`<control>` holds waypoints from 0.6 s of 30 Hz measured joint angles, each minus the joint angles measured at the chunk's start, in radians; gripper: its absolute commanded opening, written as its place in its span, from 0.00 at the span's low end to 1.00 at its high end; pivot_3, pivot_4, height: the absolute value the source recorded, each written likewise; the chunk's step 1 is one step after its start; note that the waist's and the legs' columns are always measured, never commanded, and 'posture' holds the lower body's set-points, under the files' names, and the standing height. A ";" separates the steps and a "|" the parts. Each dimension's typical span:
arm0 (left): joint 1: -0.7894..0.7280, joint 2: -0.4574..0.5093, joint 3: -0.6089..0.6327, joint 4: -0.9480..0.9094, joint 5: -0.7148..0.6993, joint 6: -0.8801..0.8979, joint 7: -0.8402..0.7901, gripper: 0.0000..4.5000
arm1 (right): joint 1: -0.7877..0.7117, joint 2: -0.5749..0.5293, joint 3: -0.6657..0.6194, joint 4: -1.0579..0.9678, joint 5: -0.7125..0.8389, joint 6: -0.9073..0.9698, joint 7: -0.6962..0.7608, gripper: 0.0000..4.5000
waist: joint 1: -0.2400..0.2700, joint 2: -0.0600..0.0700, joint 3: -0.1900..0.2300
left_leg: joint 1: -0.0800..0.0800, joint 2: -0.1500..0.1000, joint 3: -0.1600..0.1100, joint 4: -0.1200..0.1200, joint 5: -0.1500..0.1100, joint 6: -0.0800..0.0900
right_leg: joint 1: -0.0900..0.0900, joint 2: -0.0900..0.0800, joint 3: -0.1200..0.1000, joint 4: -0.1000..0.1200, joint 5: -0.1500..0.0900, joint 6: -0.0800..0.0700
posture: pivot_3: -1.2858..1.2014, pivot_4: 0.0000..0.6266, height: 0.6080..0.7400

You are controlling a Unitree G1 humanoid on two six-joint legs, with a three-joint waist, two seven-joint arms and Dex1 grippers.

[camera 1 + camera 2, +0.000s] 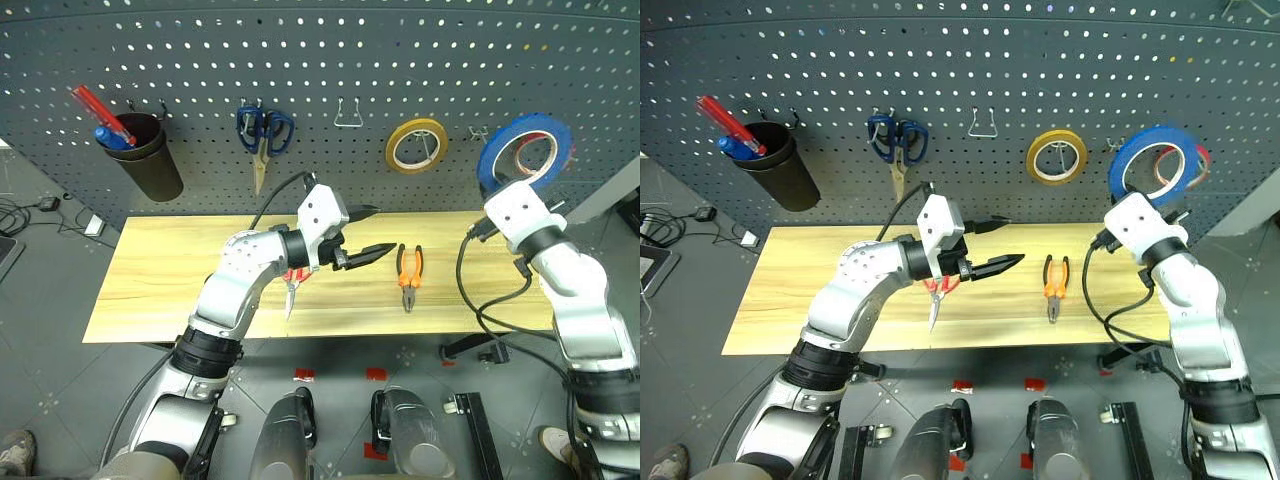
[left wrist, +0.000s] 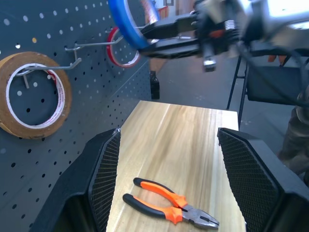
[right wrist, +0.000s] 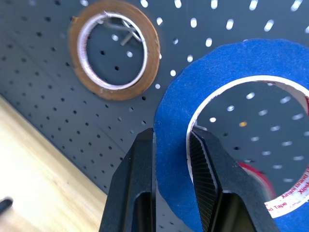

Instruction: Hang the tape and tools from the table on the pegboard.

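Note:
My right gripper (image 3: 171, 136) is shut on the rim of the blue tape (image 1: 489, 160), a thin flat ring held upright close in front of the pegboard (image 1: 400, 60) at the right. On the table (image 1: 160, 280) lie the orange-and-black pliers (image 1: 409, 270) and the red-handled scissors (image 1: 938, 295). My left arm partly hides the scissors. My left gripper (image 1: 380, 232) hovers open above the table's middle, pointing right toward the pliers, with nothing between its fingers.
Hanging on the pegboard are a yellow tape ring (image 1: 415, 145), blue-handled scissors (image 1: 263, 130), a bare wire hook (image 1: 347, 115) and a black cup (image 1: 150, 160) holding pens. A red tape ring (image 2: 120, 48) hangs just behind the blue tape.

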 measured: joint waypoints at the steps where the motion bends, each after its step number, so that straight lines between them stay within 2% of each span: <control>1: 0.000 0.000 0.000 0.003 0.001 -0.005 0.000 0.75 | -0.018 0.002 0.006 0.046 0.007 -0.015 0.005 0.15 | 0.000 0.000 0.000 | 0.000 0.000 0.001 0.000 0.000 0.000 | -0.001 0.000 0.001 0.001 0.000 0.000 | 0.40 0.42 1.00; 2: 0.000 0.000 0.000 0.006 0.003 -0.009 0.001 0.75 | -0.039 0.002 0.014 0.093 0.015 -0.032 0.012 0.15 | 0.000 0.000 0.000 | 0.000 0.000 0.005 -0.001 0.000 0.000 | -0.003 0.000 0.003 0.002 0.000 0.000 | 0.40 0.42 1.00; 4: 0.001 -0.001 0.000 0.009 0.005 -0.010 0.001 0.75 | -0.071 0.007 0.028 0.168 0.027 -0.060 0.023 0.31 | 0.000 0.000 0.000 | 0.000 0.000 0.008 -0.002 0.000 0.000 | -0.004 0.000 0.006 0.002 -0.001 0.001 | 0.40 0.42 1.00; 5: 0.001 0.000 0.000 0.009 0.006 -0.011 0.001 0.75 | -0.082 0.009 0.030 0.192 0.031 -0.069 0.031 0.35 | -0.001 0.000 0.000 | 0.000 0.000 0.009 -0.002 0.000 0.001 | -0.005 0.000 0.006 0.001 -0.001 0.001 | 0.40 0.42 1.00; 9: 0.021 0.015 0.000 0.009 0.018 -0.015 0.000 0.75 | -0.088 0.015 0.029 0.203 0.061 -0.061 0.042 0.66 | 0.000 0.000 0.000 | 0.000 0.001 0.009 -0.001 0.000 0.001 | -0.005 -0.001 0.007 0.002 -0.001 0.001 | 0.40 0.43 1.00; 13: 0.073 0.080 -0.001 0.014 0.052 -0.052 -0.019 0.75 | 0.006 0.039 0.027 0.095 0.096 0.044 0.057 0.98 | 0.000 0.000 0.000 | 0.001 0.001 0.009 -0.001 -0.001 0.001 | -0.005 -0.001 0.008 0.004 -0.001 0.001 | 0.40 0.45 1.00; 18: 0.159 0.195 -0.011 0.016 0.115 -0.128 -0.073 0.75 | 0.106 0.131 0.029 -0.098 0.162 0.370 0.070 0.99 | -0.007 0.000 0.000 | 0.002 0.002 0.011 0.000 -0.001 0.001 | -0.006 -0.002 0.010 0.008 -0.001 0.001 | 0.40 0.46 1.00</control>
